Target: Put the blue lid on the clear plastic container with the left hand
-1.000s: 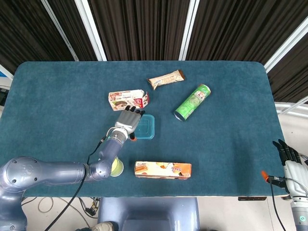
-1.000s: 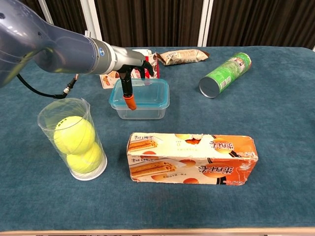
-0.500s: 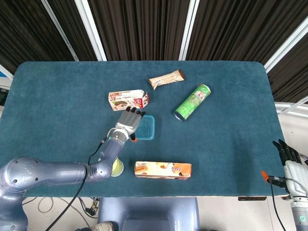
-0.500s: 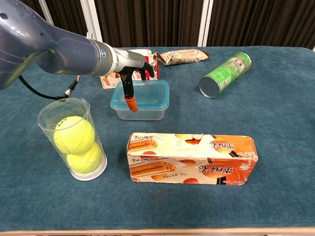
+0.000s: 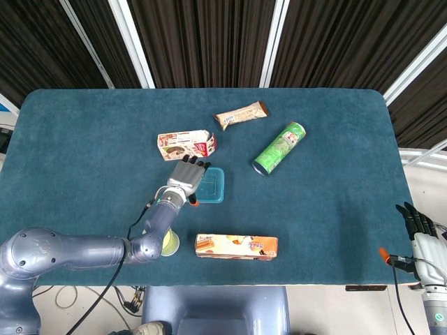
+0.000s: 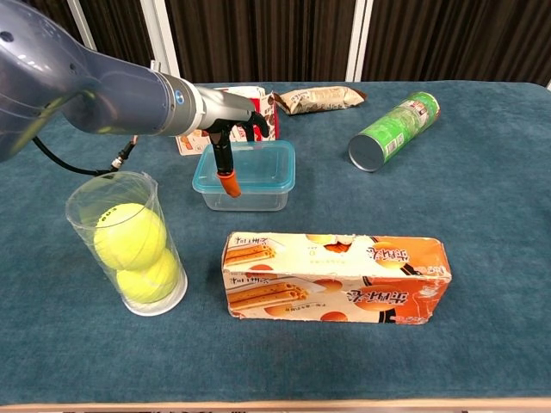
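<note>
Lid (image 6: pixel 248 165) and clear plastic container (image 6: pixel 245 194) are sitting together just left of centre in both views, the blue lid lying on the container's rim, seemingly seated though I cannot tell whether it is pressed home. The left hand (image 5: pixel 186 176) is reaching in from the lower left of the head frame and lying over the lid's left edge, its fingers (image 6: pixel 245 120) curling down at the far left corner and an orange-tipped digit hanging in front of the near wall; whether it is gripping the lid or only resting on it I cannot tell. The container's long axis is running left to right in the chest view, so the hand is meeting it at its short left end, with most of the lid lying to the hand's right. The right hand (image 5: pixel 419 227) is hanging well apart at the lower right edge of the head frame, off the table, fingers straight and holding nothing. The surface is a dark teal cloth-covered table (image 5: pixel 335 209), backed by black ribbed panels with white rails. Around the container are lying an opened snack carton (image 5: pixel 186 145), a wrapped bar (image 5: pixel 241 115), a green can (image 5: pixel 279 148) on its side, an orange biscuit box (image 6: pixel 336 277) and a clear tube of tennis balls (image 6: pixel 129 243).
</note>
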Controlling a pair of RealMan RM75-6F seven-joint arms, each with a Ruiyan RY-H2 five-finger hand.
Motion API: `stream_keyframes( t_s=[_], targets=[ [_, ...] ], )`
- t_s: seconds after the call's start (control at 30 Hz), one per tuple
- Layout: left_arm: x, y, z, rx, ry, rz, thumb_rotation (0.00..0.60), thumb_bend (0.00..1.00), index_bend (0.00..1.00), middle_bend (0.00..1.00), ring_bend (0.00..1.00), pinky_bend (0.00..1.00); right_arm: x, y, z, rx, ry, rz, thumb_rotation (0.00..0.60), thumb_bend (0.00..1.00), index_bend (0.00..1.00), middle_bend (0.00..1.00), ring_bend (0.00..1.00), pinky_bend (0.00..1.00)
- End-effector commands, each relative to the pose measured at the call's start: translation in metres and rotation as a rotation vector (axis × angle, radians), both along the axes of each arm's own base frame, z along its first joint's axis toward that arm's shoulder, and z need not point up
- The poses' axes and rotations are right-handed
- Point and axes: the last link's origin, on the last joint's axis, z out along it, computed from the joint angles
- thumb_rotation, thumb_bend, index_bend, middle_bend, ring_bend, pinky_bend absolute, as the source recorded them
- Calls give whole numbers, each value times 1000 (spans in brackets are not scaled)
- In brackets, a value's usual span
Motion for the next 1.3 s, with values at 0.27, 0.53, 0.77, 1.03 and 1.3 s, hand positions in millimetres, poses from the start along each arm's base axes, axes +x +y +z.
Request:
stream_keyframes(
  t_s=[0.27, 0.53, 0.77, 1.03, 1.3],
  targets=[
    [1, 0, 3, 3, 13, -16, 600, 157, 74, 163, 0, 0, 0, 0, 0, 2, -2, -2, 600, 292, 96, 0, 0, 0],
    [1, 0, 5, 3, 17, -16, 600, 156, 68, 134, 0, 0, 0, 0, 0, 3, -1, -2, 600, 292, 96, 0, 0, 0],
    [2, -2, 5, -7, 16, -20, 600, 141, 60, 104, 0, 0, 0, 0, 0, 3, 1, -2, 600, 291, 96, 0, 0, 0],
    [0, -3, 4, -18, 20, -17, 600, 98, 53, 66, 0, 0, 0, 0, 0, 2, 0, -3, 600, 291, 96, 0, 0, 0],
    [3, -6, 6, -30, 19, -30, 600, 98, 46, 25, 0, 0, 0, 0, 0, 2, 1, -1, 600, 291, 96, 0, 0, 0]
  ],
)
